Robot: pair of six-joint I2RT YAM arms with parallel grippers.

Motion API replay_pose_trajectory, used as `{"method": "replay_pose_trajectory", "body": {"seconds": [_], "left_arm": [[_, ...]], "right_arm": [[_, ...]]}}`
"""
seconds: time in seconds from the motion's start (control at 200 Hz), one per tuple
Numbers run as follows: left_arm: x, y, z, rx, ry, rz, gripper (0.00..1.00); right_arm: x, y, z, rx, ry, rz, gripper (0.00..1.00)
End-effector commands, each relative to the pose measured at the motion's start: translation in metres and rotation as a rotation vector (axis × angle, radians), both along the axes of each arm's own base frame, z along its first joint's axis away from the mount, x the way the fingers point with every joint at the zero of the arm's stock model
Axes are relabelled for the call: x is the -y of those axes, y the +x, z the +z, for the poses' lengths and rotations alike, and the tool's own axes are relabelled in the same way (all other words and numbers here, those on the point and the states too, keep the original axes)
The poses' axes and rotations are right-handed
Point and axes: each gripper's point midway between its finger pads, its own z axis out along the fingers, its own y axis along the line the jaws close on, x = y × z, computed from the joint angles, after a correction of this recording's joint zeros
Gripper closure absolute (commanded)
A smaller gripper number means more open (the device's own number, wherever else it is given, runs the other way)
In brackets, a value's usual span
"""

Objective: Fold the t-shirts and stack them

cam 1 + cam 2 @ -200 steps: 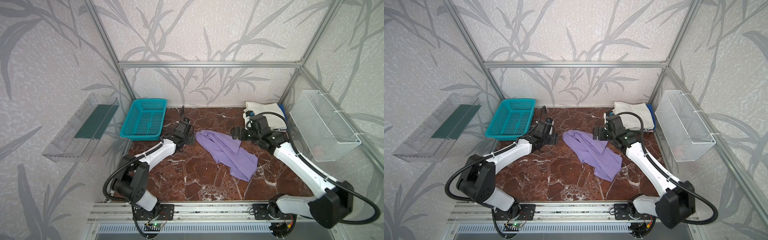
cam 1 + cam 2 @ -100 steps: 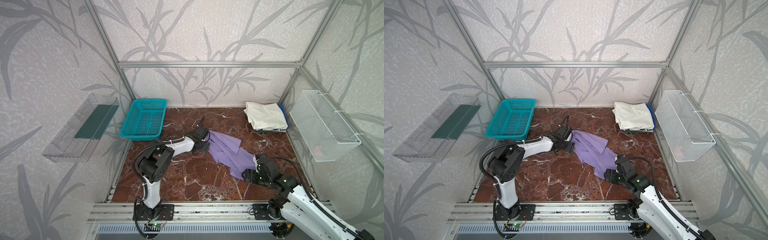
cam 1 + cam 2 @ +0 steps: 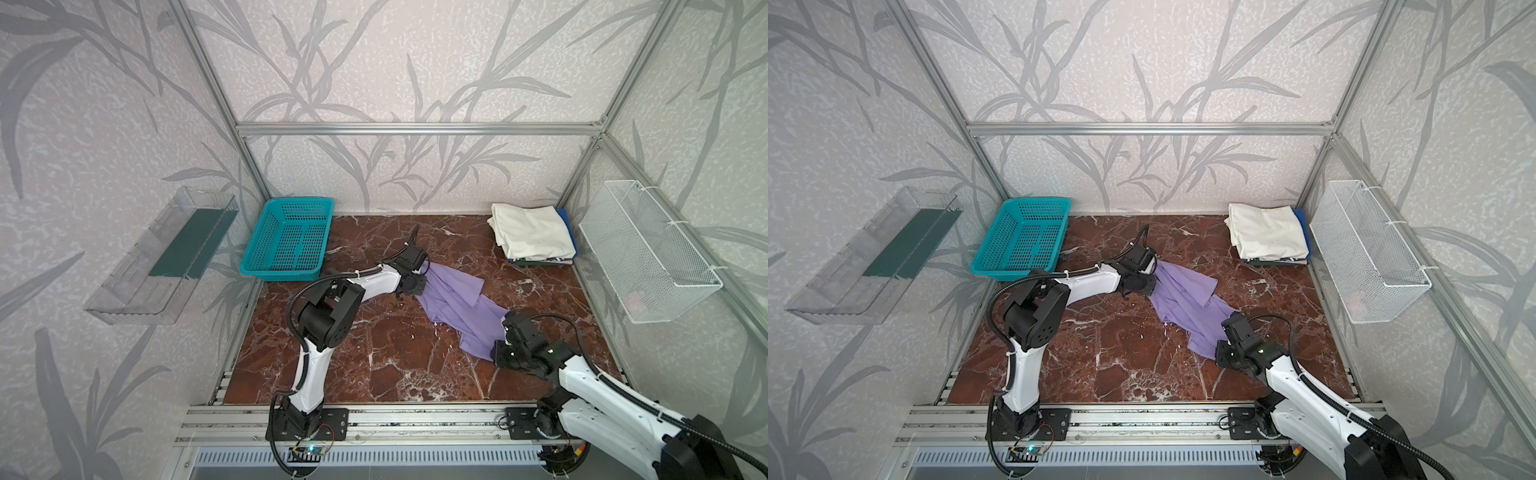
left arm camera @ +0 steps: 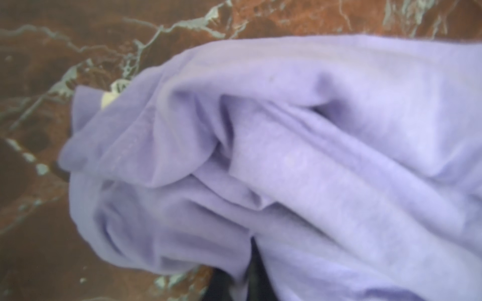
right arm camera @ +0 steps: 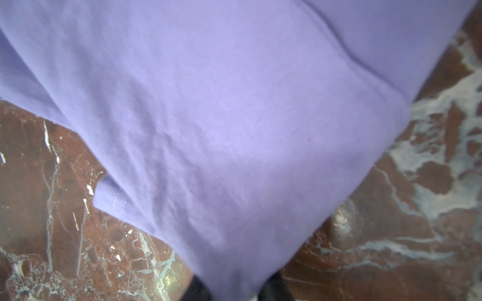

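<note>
Marble table is carrying one lavender shirt crumpled mid-table and one cream shirt topping the far-right corner stack; left gripper and right gripper are pinching opposite lavender ends

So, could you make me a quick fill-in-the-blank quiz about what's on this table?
1. The left pincer and right pincer both grip one shirt, coloured ____.
2. The cream shirt tops a pile in the far ____ corner.
3. The teal basket is ____.
Missing words: purple; right; empty.
</note>
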Motion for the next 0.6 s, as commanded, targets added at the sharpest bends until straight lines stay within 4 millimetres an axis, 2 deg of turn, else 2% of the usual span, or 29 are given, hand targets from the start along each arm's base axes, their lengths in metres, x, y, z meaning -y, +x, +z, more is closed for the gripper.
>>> {"method": "replay_pose_trajectory", "body": {"seconds": [0.0, 0.05, 0.14, 0.255, 0.315, 0.385, 0.515, 0.595], "left_arm": [[-0.002, -0.015, -0.021, -0.097, 0.044, -0.026, 1.0], [-0.001, -0.013, -0.016, -0.086, 0.042, -0.029, 1.0], [-0.003, -0.012, -0.003, -0.061, 0.044, -0.035, 1.0], [-0.014, -0.016, 0.025, -0.021, 0.059, -0.025, 1.0], [-0.025, -0.021, 0.044, 0.006, 0.072, -0.012, 1.0], [-0.043, -0.032, 0.067, 0.045, 0.096, 0.006, 1.0], [-0.083, -0.053, 0.112, 0.154, 0.129, 0.104, 1.0], [-0.099, -0.059, 0.138, 0.258, 0.103, 0.14, 1.0]], "right_arm": [[0.004, 0.023, 0.028, 0.092, -0.032, -0.024, 0.94], [0.007, 0.024, 0.037, 0.103, -0.064, 0.006, 1.0], [0.012, 0.023, 0.056, 0.116, -0.09, 0.025, 1.0], [0.009, 0.02, 0.088, 0.136, -0.095, 0.111, 1.0], [0.006, 0.017, 0.103, 0.135, -0.066, 0.134, 1.0], [-0.018, 0.014, 0.118, 0.138, 0.068, 0.233, 1.0], [-0.021, 0.02, 0.141, 0.104, 0.037, 0.271, 1.0], [-0.027, 0.034, 0.143, 0.121, 0.037, 0.284, 1.0]]}}
